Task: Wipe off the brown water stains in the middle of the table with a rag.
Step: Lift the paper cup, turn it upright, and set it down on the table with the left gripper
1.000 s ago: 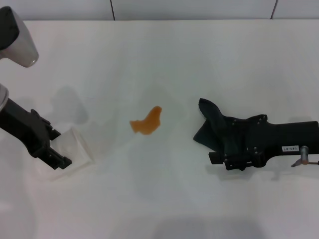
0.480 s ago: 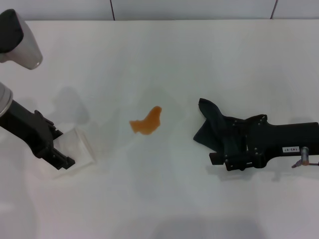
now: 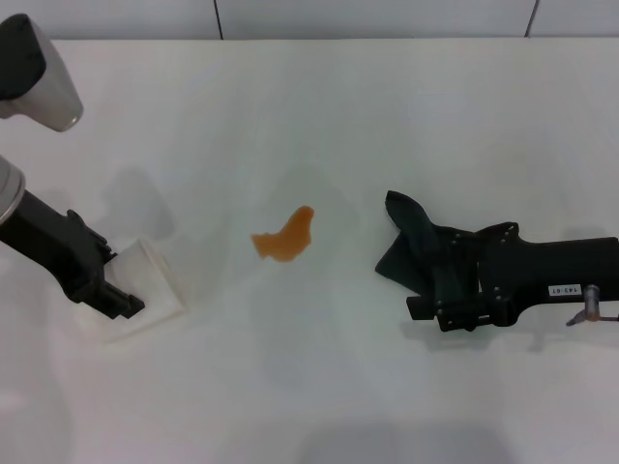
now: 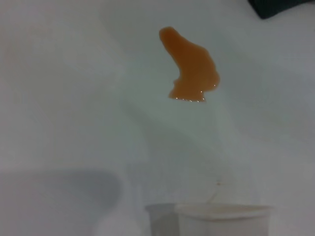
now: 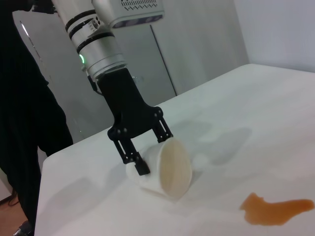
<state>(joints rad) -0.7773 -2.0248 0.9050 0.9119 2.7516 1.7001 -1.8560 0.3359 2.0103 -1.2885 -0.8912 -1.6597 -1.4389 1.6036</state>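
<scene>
The brown water stain (image 3: 284,238) is a small orange-brown blotch in the middle of the white table (image 3: 319,116). It also shows in the left wrist view (image 4: 191,66) and the right wrist view (image 5: 275,210). The dark rag (image 3: 408,242) lies to the right of the stain. My right gripper (image 3: 426,280) rests low over the rag's right part and covers it. My left gripper (image 3: 116,285) is at the left, closing on a pale cup (image 3: 147,288) that is tilted on its side, well clear of the stain. The right wrist view shows its fingers (image 5: 133,155) on either side of the cup (image 5: 172,169).
The cup's rim (image 4: 221,210) shows in the left wrist view, with the stain beyond it. A wall edge (image 3: 290,29) runs along the table's far side. Bare tabletop lies between the stain and both grippers.
My left gripper has shifted slightly and the cup still lies on its side. The right gripper, the rag and the stain have hardly moved.
</scene>
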